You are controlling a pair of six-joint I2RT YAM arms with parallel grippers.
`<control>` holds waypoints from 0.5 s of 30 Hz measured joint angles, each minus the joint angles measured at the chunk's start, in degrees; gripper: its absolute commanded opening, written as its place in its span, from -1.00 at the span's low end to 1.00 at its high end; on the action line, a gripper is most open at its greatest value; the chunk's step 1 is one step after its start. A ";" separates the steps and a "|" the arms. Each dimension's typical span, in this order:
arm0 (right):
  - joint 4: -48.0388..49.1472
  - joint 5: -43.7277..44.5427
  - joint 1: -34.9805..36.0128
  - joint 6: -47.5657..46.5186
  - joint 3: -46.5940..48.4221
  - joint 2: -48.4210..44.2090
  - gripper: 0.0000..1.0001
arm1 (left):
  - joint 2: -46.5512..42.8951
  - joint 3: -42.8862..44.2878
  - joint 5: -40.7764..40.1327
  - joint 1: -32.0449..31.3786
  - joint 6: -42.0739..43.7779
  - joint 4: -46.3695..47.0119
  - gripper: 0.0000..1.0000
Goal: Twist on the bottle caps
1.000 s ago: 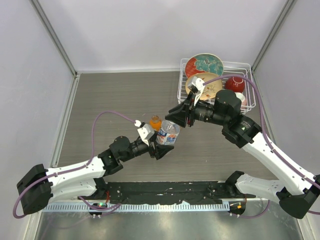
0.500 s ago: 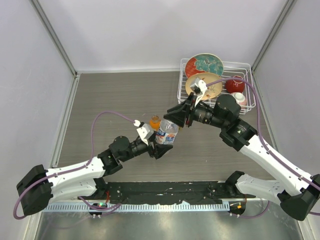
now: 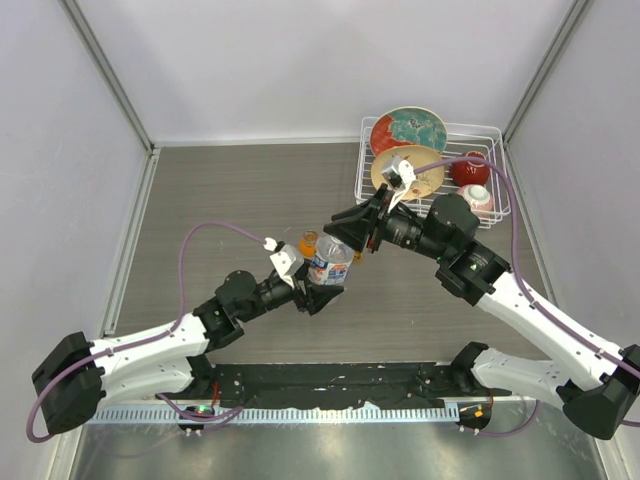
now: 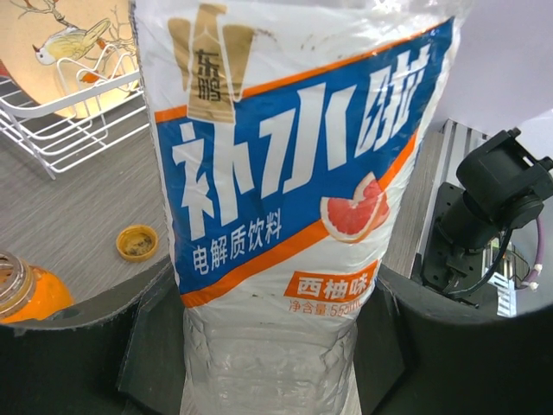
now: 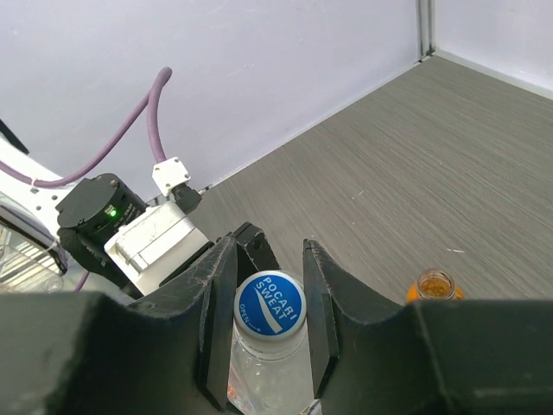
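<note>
The right claw is clenched on the blue-and-white cap atop the water bottle, which is gripped by the left claw near the middle of the bench. The cap should be kept square on the bottle while turned, and the bottle held firm so it is not twisted along.

Inside a robotics lab test cell: a left arm and a right arm, white and black, are bolted to a black plate at the near edge of a wood-grain bench. Purple cables loop from their joints. Blank white panels in aluminium framing wall in the bench. Household props sit among the hardware: plates in a wire rack, and a bottle.
</note>
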 measured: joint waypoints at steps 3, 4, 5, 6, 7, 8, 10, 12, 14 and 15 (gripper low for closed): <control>1.05 3.37 1.42 -0.17 -0.63 -0.07 -0.98 | 0.00 0.00 -0.07 0.59 0.00 -0.11 -1.00; 1.31 4.94 2.08 -0.26 -0.79 -0.11 -0.99 | 0.02 0.00 -0.13 0.79 0.02 -0.11 -1.00; 1.60 6.51 2.67 -0.35 -0.94 -0.11 -0.99 | 0.02 0.00 -0.28 1.01 0.02 -0.13 -1.00; 1.90 7.76 3.15 -0.44 -1.09 -0.13 -0.98 | 0.04 0.00 -0.48 1.14 0.04 -0.13 -1.00; 2.47 9.62 3.80 -0.48 -1.42 -0.17 -0.98 | 0.17 0.09 -0.68 1.33 0.02 -0.13 -1.00; 3.04 11.54 4.39 -0.50 -1.90 -0.28 -0.99 | 0.52 0.22 -0.98 1.62 0.09 -0.13 -1.00; 3.91 15.08 5.40 -0.55 -2.82 -0.48 -0.98 | 1.27 0.57 -1.42 2.05 0.31 -0.31 -1.00; 4.72 18.71 6.34 -0.70 -3.48 -0.48 -0.98 | 1.97 1.07 -1.79 2.43 0.44 -0.79 -1.00; 4.83 22.32 7.34 -0.96 -3.74 -0.48 -0.99 | 2.49 1.51 -2.21 2.75 0.63 -1.31 -1.00; 4.94 24.04 7.96 -1.11 -3.82 -0.48 -0.99 | 2.69 1.81 -2.40 2.84 0.72 -1.60 -1.00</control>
